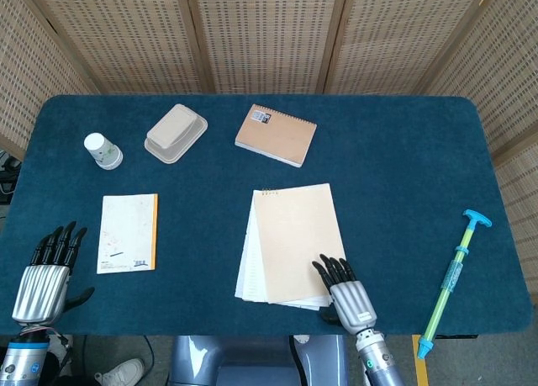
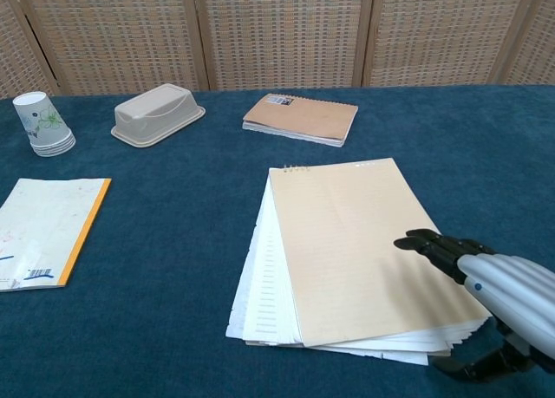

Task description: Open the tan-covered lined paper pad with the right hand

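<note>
Tan cover, closed and flat: the lined paper pad (image 1: 294, 241) sits near the middle of the blue felt table (image 1: 395, 150), toward the robot's edge, with white lined sheets fanned out along its left side and bottom, so the stack looks loose rather than tidy. The right hand (image 1: 346, 291) is over the pad's near right corner, fingers (image 2: 438, 245) stretched flat and apart above the cover, thumb tucked down at the pad's edge, gripping nothing. My guess is it's there because that corner is the easiest place to get under the cover and flip it. Can't tell if the fingers actually touch the paper. The left hand (image 1: 44, 281) is well off at the near left corner, fingers extended, empty, out of the way.
</note>
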Available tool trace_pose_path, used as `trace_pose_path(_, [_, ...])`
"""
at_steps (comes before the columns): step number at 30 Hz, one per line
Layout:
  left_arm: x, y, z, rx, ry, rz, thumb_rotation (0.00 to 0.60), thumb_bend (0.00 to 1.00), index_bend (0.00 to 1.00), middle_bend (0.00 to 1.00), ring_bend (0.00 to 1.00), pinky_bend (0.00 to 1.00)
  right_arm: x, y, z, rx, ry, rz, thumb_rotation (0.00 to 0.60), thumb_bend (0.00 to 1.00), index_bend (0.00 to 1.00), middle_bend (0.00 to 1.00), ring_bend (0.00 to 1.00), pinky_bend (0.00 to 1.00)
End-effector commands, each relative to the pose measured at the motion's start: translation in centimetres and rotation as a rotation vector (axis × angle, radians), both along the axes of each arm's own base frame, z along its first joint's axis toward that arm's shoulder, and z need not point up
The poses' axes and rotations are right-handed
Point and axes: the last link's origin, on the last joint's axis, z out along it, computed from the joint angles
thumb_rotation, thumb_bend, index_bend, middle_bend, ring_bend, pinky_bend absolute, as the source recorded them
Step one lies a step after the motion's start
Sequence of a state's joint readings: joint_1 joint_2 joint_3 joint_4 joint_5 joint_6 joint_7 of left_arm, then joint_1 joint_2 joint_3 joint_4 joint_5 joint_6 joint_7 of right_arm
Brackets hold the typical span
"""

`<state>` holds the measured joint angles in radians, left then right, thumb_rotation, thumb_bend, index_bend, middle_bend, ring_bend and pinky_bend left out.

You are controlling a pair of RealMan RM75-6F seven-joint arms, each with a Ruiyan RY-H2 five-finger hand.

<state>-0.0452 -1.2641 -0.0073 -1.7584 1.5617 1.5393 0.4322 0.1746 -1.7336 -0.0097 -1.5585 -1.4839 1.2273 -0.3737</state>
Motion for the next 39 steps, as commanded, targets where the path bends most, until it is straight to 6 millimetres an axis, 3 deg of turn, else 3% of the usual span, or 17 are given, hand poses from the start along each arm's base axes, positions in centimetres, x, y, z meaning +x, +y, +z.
trace_pose_path(1, [0.0,0.0,0.0,0.001,0.000,-0.002,0.600,0.09,0.00,0.00,0.00,0.09,0.0,-0.2,-0.2,0.002,0.002,-0.002,0.600,0.37,0.02,0.00,0.00,0.00])
trace_pose_path(33, [0.3,-0.2,0.2,0.009,-0.020,-0.015,0.600,0.09,0.00,0.00,0.00,0.09,0.5,-1.8,-2.1,0.001,-0.006,-0.011,0.600,0.38,0.02,0.00,0.00,0.00])
trace_pose_path(35, [0.3,-0.2,0.2,0.010,-0.021,-0.017,0.600,0.09,0.00,0.00,0.00,0.09,0.5,-2.1,-2.2,-0.010,-0.005,-0.004,0.600,0.41,0.02,0.00,0.00,0.00])
trace_pose_path(39, [0.4,-0.2,0.1,0.011,-0.025,-0.020,0.600,0.09,0.00,0.00,0.00,0.09,0.6,-2.8,-2.5,-0.043,-0.008,0.015,0.600,0.57,0.04,0.00,0.00,0.00])
